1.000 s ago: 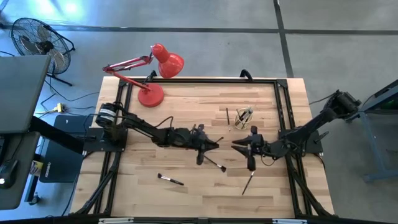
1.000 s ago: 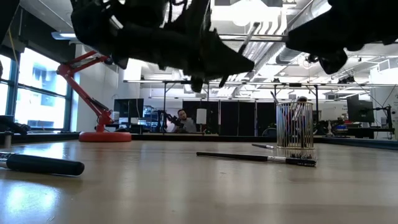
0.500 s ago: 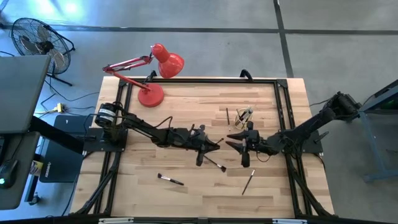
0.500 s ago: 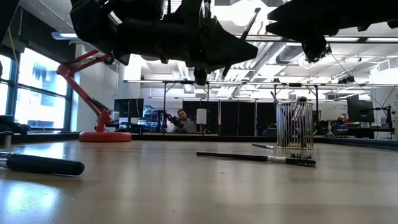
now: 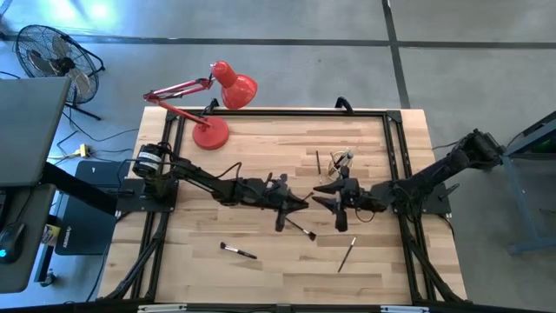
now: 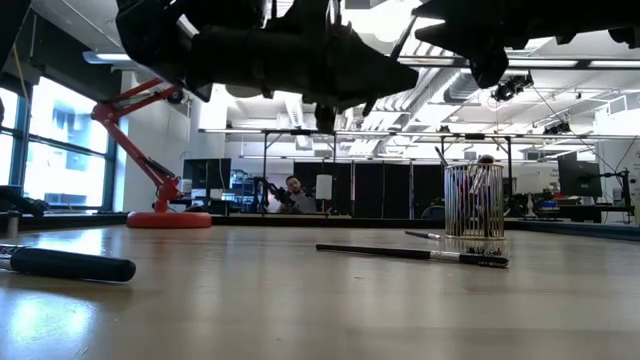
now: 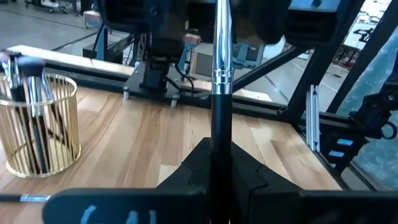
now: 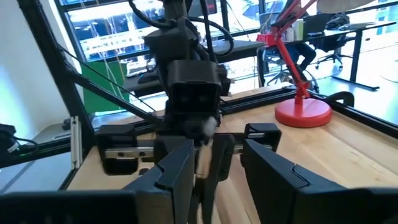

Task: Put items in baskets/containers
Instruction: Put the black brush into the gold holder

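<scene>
My left gripper (image 5: 300, 202) reaches level over the table's middle, shut on a thin brush (image 7: 222, 93) with a black handle and a silvery upper part. My right gripper (image 5: 318, 196) faces it from the table's right. Its open fingers stand on either side of the brush and of the left fingertips (image 8: 214, 168), touching nothing that I can see. Just beyond, toward the far edge, a small gold-tinted cup (image 5: 340, 165) stands on the table holding several brushes. Loose brushes lie on the table (image 5: 236, 251), (image 5: 300, 228), (image 5: 347, 254), and one (image 5: 318, 162) lies beside the cup. My left gripper pinches the brush's black handle (image 7: 221, 134) between its two fingers, just below the silvery band. The fingers come level from the table's left and lie across the brush. The brush stands nearly upright, a little tilted (image 6: 400, 45), lifted clear of the table.
A red desk lamp (image 5: 213, 104) stands at the far left corner. Black frame rails (image 5: 395, 148) run along the table's sides. Bare wood lies near the front edge. A person sits far off in the room behind (image 6: 292, 188).
My right gripper has moved toward the table's left and a little up, closing in on the left gripper, and has opened wider. The left gripper and its brush have risen slightly.
</scene>
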You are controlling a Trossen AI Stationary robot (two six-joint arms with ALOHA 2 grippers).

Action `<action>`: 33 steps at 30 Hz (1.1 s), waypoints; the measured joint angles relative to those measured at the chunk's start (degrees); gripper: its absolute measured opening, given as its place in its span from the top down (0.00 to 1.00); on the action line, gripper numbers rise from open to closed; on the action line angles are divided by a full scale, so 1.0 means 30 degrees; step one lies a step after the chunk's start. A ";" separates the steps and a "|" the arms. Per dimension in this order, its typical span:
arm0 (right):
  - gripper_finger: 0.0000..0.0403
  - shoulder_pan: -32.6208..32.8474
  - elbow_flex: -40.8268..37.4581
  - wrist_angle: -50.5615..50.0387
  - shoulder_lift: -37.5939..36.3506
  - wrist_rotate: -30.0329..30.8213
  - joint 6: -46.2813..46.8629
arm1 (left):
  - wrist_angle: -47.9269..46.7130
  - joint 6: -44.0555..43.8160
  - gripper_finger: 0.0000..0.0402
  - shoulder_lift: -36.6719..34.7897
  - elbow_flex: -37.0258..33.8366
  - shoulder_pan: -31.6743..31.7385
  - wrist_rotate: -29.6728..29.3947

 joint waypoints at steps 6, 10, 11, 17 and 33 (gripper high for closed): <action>0.67 -0.0262 0.0006 0.0556 0.0007 -0.0071 -0.0246 | -0.0793 0.0022 0.96 0.0097 0.0790 0.0015 -0.0078; 0.67 -0.0262 0.0007 0.1131 0.0007 -0.0066 -0.0759 | -0.1476 0.0007 0.96 0.0124 0.1080 0.0007 -0.0186; 0.67 -0.0262 0.0007 0.1155 0.0007 -0.0066 -0.0779 | -0.1498 0.0007 0.96 0.0124 0.1110 0.0007 -0.0212; 0.68 -0.0262 0.0002 0.0971 0.0007 0.0100 -0.0776 | -0.1608 0.0007 0.96 0.0124 0.1103 0.0000 -0.0233; 0.97 -0.0262 0.0015 0.0420 0.0000 0.0093 -0.0881 | -0.1810 -0.0292 0.95 0.0131 0.1088 0.0009 -0.0464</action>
